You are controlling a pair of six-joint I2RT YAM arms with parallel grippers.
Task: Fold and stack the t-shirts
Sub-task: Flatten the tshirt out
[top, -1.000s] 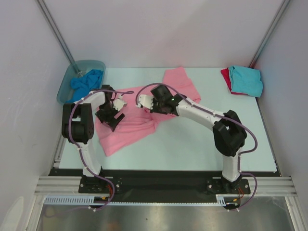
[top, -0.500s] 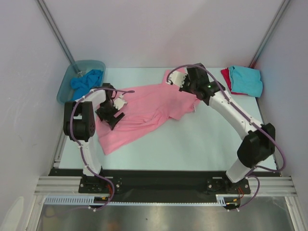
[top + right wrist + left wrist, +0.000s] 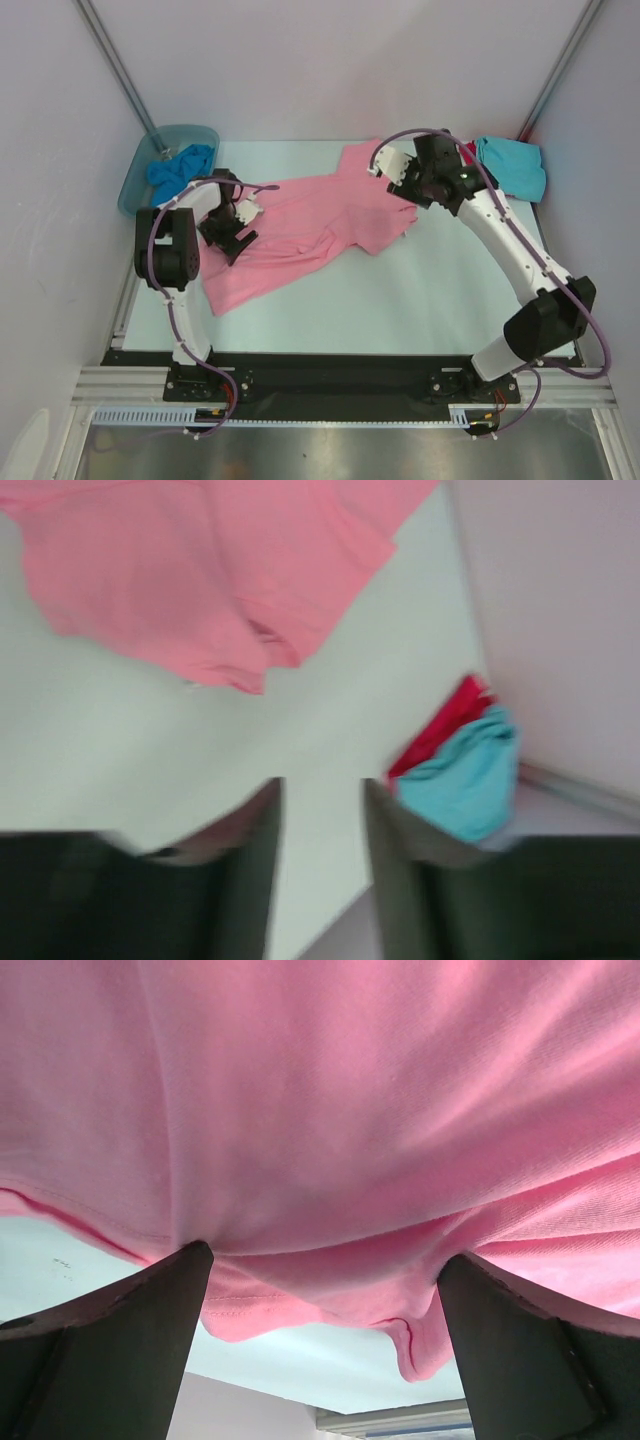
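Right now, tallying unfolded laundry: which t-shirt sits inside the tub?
The bright blue t-shirt, bunched in the tub far left; pink lies spread mid-table, turquoise and red stacked far right.

You are looking at a translucent grey-blue tub [image 3: 137, 178] sitting at the far left corner of a pale table [image 3: 400, 300], close against the left wall [image 3: 50, 200]. Two metal poles [image 3: 115, 65] are slanting up the white walls from the far corners. An aluminium rail [image 3: 340, 385] is running along the near edge, with a white slotted duct [image 3: 330, 418] lying just below it.
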